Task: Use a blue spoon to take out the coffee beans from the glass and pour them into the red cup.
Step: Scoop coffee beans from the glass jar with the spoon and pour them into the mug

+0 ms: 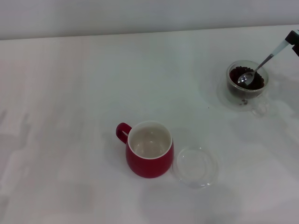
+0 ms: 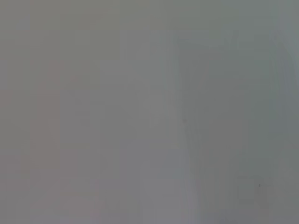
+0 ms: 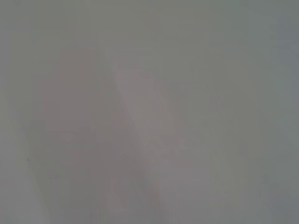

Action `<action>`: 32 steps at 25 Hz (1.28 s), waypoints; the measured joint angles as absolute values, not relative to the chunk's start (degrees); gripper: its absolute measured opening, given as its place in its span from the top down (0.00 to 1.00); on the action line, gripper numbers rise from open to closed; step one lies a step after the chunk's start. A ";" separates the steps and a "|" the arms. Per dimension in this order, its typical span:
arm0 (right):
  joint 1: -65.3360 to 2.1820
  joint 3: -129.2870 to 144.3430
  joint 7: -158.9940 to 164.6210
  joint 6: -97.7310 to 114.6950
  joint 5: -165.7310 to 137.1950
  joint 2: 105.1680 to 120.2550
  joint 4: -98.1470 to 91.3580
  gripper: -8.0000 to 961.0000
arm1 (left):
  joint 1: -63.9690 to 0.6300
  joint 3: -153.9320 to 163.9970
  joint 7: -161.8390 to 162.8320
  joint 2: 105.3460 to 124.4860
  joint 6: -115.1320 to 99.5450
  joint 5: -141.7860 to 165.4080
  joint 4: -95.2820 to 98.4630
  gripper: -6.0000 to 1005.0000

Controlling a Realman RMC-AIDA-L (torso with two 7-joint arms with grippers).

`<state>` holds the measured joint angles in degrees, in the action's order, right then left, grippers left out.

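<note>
- The glass (image 1: 246,83) is seen at the far right of the white worktop (image 1: 70,93), its clear handle turned toward the near right.
- The coffee beans (image 1: 239,73) are heaped inside the glass; a few dark ones show low against its near wall.
- The blue spoon (image 1: 261,64) is held tilted, its metal bowl resting on top of the beans inside the glass and its shaft rising up and to the right over the rim.
- The pale blue handle end is met by the right tool (image 1: 294,39), of which only a dark tip is seen at the right edge of the head view. The spoon's handle is gripped there, with the fingers closed on it.
- The red cup (image 1: 148,149) stands upright near the middle of the worktop, nearer than the glass and well apart from it to the left. Its loop handle is pointed to the far left, and its white inside is shown.
- A flat clear round dish (image 1: 196,166) lies just beside the red cup, on its right, close to touching it.
- The left tool is not seen in any view, so its state cannot be told.
- Nothing can be made out in either wrist view beyond a plain grey blur.
</note>
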<state>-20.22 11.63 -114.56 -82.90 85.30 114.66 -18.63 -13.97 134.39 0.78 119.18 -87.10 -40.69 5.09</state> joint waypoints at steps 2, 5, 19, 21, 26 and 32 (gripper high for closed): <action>-20.22 11.63 -114.15 -82.49 85.37 114.70 -18.57 0.84 | -13.98 134.39 0.78 119.18 -86.96 -40.69 5.09 0.42; -20.22 11.63 -113.53 -81.90 85.24 114.70 -18.54 0.84 | -14.06 134.38 0.78 119.18 -86.71 -40.69 5.09 0.42; -20.21 11.47 -108.14 -77.35 85.47 114.70 -18.54 0.84 | -14.35 134.39 0.79 119.18 -86.56 -40.69 5.09 0.42; -20.21 11.30 -107.06 -76.57 85.50 114.70 -18.55 0.84 | -14.38 134.39 0.79 119.15 -86.56 -40.69 5.09 0.42; -20.21 11.35 -103.58 -75.01 85.52 114.70 -18.83 0.84 | -14.64 134.38 0.79 119.10 -86.56 -40.69 5.06 0.42; -20.22 11.18 -99.51 -74.89 85.52 114.69 -19.08 0.84 | -15.10 134.38 0.79 119.09 -85.94 -40.69 5.00 0.42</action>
<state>-20.22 11.18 -99.51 -74.89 85.52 114.69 -19.08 -15.10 134.38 0.79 119.09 -85.94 -40.69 5.00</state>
